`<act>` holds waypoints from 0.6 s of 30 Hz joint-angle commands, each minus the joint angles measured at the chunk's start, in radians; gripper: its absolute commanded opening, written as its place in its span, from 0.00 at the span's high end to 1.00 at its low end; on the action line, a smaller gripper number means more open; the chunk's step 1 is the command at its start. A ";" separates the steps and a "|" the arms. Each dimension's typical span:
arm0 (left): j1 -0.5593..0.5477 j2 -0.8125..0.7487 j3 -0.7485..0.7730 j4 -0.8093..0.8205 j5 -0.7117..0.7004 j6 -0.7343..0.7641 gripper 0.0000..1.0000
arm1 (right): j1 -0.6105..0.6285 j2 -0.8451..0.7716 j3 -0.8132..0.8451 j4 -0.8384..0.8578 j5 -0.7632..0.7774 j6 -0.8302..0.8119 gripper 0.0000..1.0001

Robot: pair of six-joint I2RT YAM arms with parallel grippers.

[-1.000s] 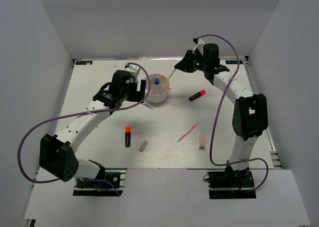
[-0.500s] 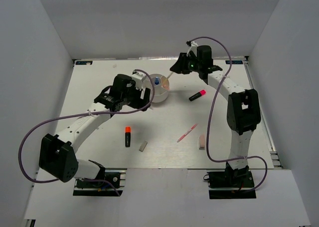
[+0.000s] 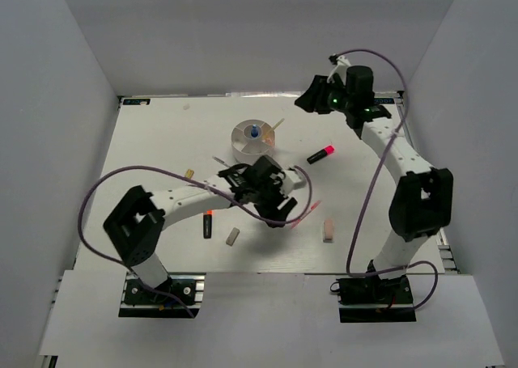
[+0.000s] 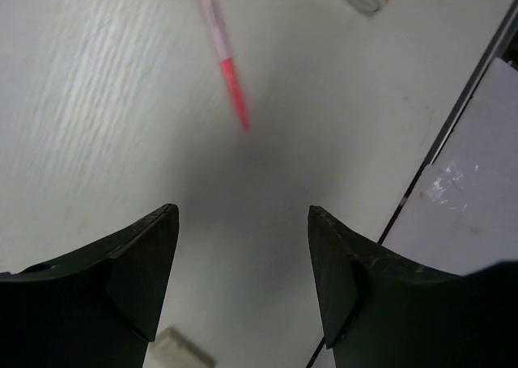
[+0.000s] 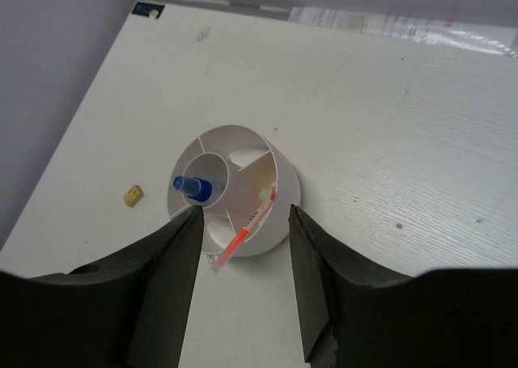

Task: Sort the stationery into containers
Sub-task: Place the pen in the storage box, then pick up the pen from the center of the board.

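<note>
The white round tub (image 3: 243, 151) is sitting toward the far middle of the table (image 3: 162, 133), and a blue-capped bottle (image 3: 254, 130) is being held upright in one of its compartments. A pink pen (image 5: 247, 232) is leaning in a neighbouring compartment, its red end poking over the rim at 6 o'clock in the right wrist view. A thin pale stick at the rim's 1 o'clock in the overhead view is possibly a yellow pen, though it is too small to be sure. The right gripper (image 3: 303, 103) is being held above the table at 2 o'clock of the tub, jaws spread and nothing between them. The left gripper (image 3: 279, 194) is being held low at 5 o'clock of the tub, jaws likewise parted and empty, with a second pink pen (image 4: 222, 61) lying just beyond its fingertips. A pink-capped highlighter (image 3: 321, 154) is lying at 4 o'clock of the tub and an orange-capped highlighter (image 3: 207, 222) at 7 o'clock, with a grey eraser (image 3: 232, 237) just beside it. A beige eraser (image 3: 329, 229) is lying near the second pen.
</note>
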 commanded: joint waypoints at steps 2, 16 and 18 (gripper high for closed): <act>-0.090 0.129 0.153 -0.060 -0.056 0.031 0.28 | -0.073 -0.151 -0.090 -0.010 0.003 0.031 0.48; -0.165 0.352 0.331 -0.086 -0.230 0.041 0.46 | -0.214 -0.280 -0.210 -0.024 -0.074 0.069 0.50; -0.174 0.364 0.334 -0.082 -0.246 0.048 0.47 | -0.230 -0.280 -0.213 -0.024 -0.082 0.078 0.51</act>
